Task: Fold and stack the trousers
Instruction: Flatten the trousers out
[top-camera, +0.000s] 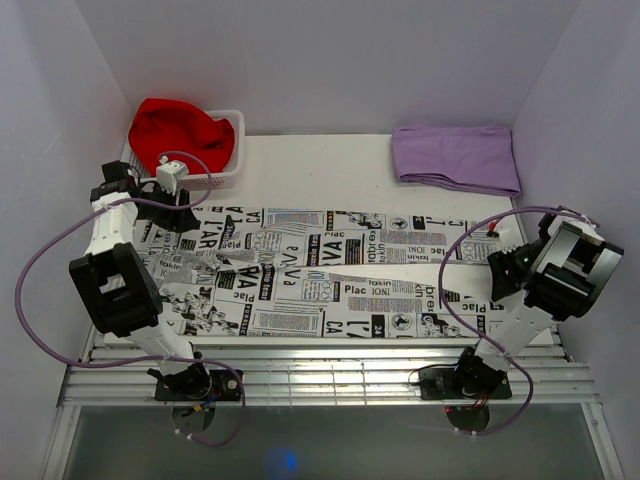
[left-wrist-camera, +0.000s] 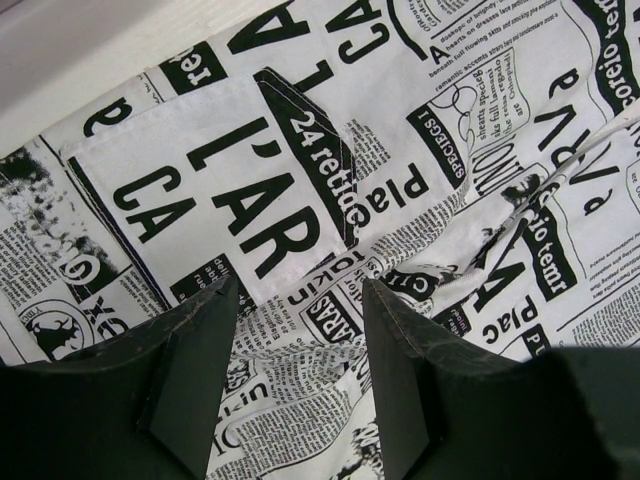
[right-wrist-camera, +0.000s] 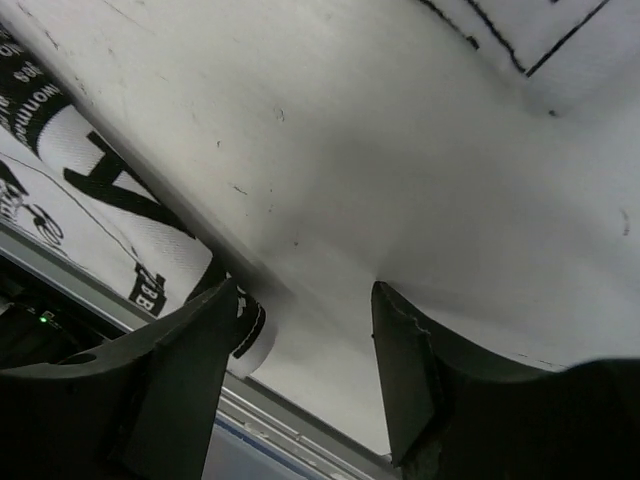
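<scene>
Across the table (top-camera: 330, 165), the trousers (top-camera: 330, 272) lie flat and unfolded, left gripper (left-wrist-camera: 300, 292) wide over the waist end, right gripper (right-wrist-camera: 305, 297) wide near the leg ends, so the first fold likely awaits both pinching an edge.

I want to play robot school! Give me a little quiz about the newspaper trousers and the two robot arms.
1. True or false: the trousers are folded into a neat stack.
2. What sits in the white basket? A) the red cloth B) a green towel C) the trousers
3. Fill in: the left gripper and the right gripper both have their jaws ___.
Key: 1 false, they lie spread out along the table. 2 A. 3 open.
</scene>
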